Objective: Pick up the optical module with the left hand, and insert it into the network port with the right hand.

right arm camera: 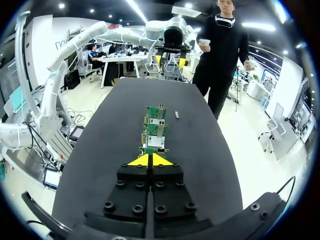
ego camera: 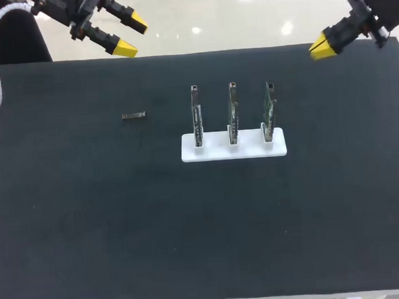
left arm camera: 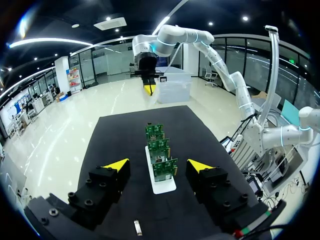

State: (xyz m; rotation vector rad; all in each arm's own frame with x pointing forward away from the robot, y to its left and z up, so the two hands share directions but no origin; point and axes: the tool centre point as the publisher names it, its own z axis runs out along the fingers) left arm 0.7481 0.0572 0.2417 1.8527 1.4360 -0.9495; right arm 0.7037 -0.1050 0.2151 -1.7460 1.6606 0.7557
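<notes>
One small dark oblong optical module point(ego camera: 134, 115), flat on black table mat point(ego camera: 68, 218), well left of one white base point(ego camera: 233, 149) carrying three upright green circuit boards point(ego camera: 232, 113). Broad bare mat nearside. Left gripper point(ego camera: 131, 35) spread, empty, far edge; right gripper point(ego camera: 322, 46) clenched, empty, far-right corner.

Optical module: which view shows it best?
Head view: the module lies in the open on the mat, left of the stand. Left wrist shows it small, under its gripper; right wrist, a speck beside the far board.
</notes>
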